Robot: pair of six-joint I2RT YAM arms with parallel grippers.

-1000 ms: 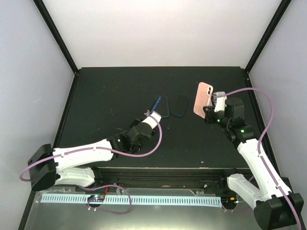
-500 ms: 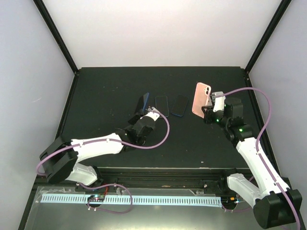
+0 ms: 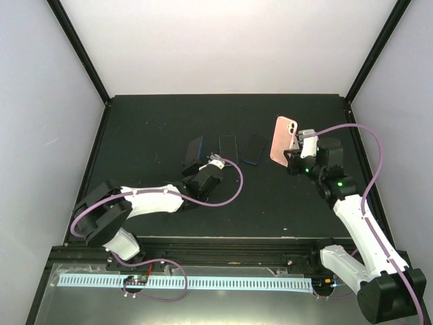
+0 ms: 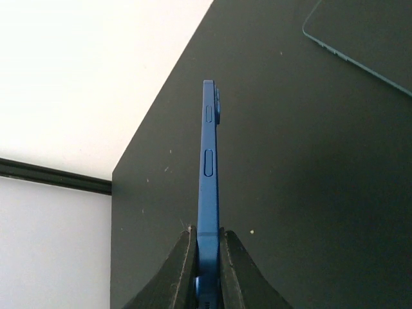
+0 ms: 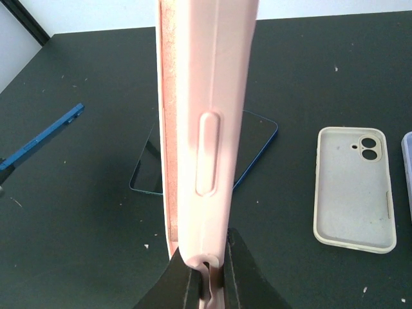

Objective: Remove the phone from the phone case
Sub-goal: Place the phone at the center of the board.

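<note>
My left gripper (image 3: 198, 167) is shut on the bottom end of a blue phone (image 3: 195, 152) and holds it up on edge above the table. In the left wrist view the phone (image 4: 208, 161) stands edge-on between the fingers (image 4: 207, 235). My right gripper (image 3: 292, 154) is shut on a pink phone case (image 3: 283, 140) and holds it upright off the table. It also shows in the right wrist view (image 5: 206, 116), pinched at its lower end by that gripper (image 5: 211, 254). I cannot tell if the case holds a phone.
Two dark phones with blue rims lie flat mid-table (image 3: 228, 147) (image 3: 254, 149); one shows behind the case (image 5: 257, 145). A cream empty case (image 5: 355, 187) lies on the table to the right in the right wrist view. The black table ends at a white wall.
My left gripper has carried the blue phone left, away from the two lying phones, and the arm has folded in. My right gripper with the pink case has shifted slightly left.
</note>
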